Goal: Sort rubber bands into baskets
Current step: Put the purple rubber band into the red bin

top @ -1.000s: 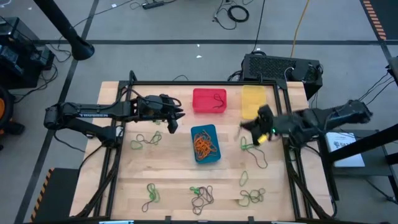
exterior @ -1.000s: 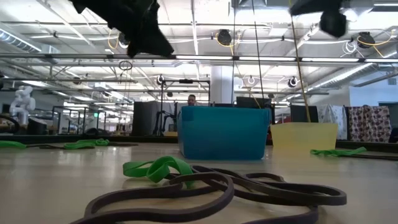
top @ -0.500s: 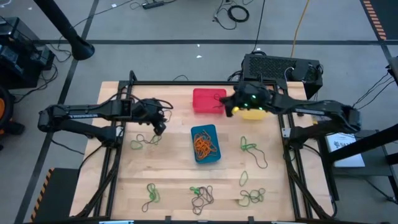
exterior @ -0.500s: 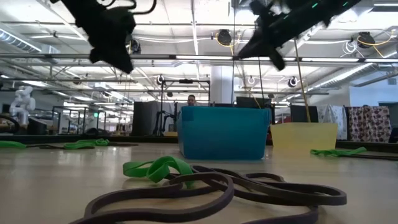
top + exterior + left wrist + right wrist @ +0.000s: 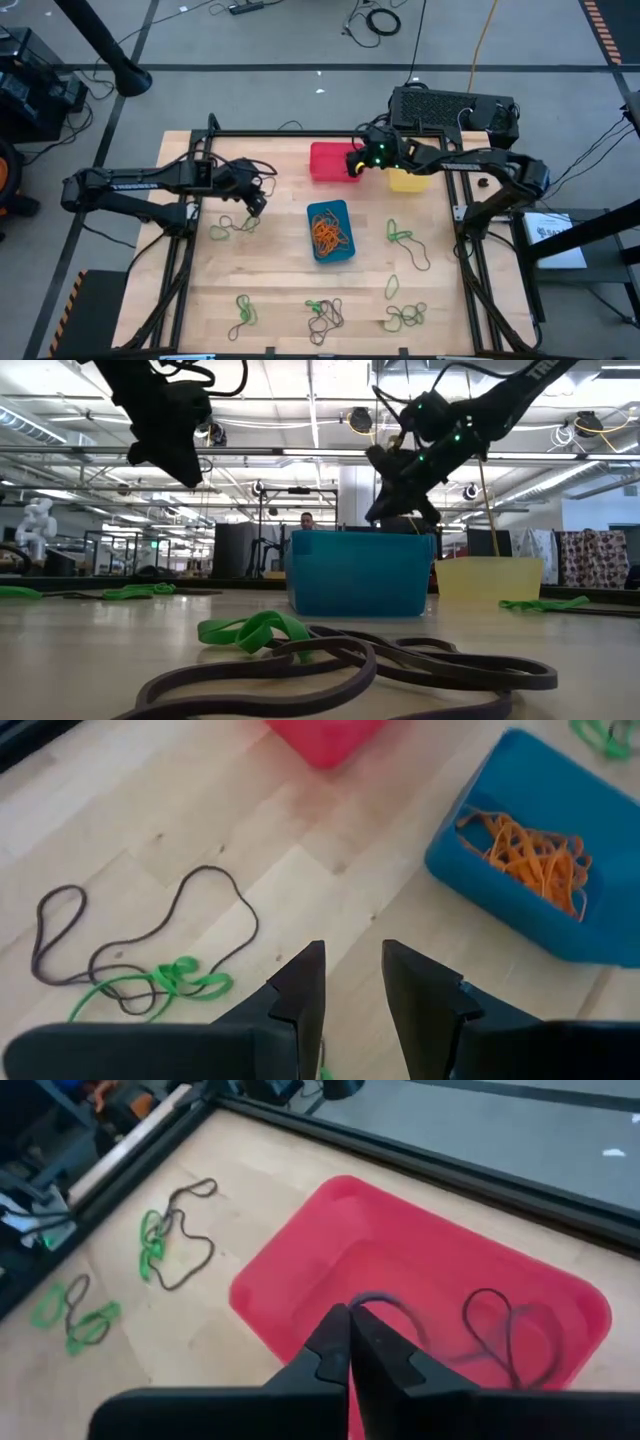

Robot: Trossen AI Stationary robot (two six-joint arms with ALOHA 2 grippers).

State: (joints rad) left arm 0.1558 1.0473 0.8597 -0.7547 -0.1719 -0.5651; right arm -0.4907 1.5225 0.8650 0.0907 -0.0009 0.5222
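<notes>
My right gripper [image 5: 352, 163] hovers over the red basket [image 5: 325, 160], shut on a dark rubber band [image 5: 385, 1305]. Another dark band [image 5: 495, 1330] lies in that basket. The blue basket [image 5: 331, 230] holds orange bands [image 5: 525, 855]. My right arm partly covers the yellow basket [image 5: 408, 180]. My left gripper [image 5: 258, 205] hangs slightly open and empty above the table, just right of a dark band [image 5: 150, 935] tangled with a green one [image 5: 175, 980]. My right gripper pinches a dark band between its two fingertips; a strand [image 5: 372, 1300] leaves the tips and curves away over the red basket's floor. The fingers slant down from the table's right side. Which part of the band is pinched is hidden by the fingers.
Green bands [image 5: 400, 235] lie right of the blue basket. Mixed green and dark bands lie along the near edge [image 5: 243, 312], [image 5: 323, 317], [image 5: 403, 317], and show close up in the low view [image 5: 255, 630]. A black frame runs along the far edge [image 5: 280, 133].
My right gripper has swung from the table's right side, near the green bands, toward the far edge and left, ending over the red basket. My left gripper has gone a little toward the left and near edges, then kept still.
</notes>
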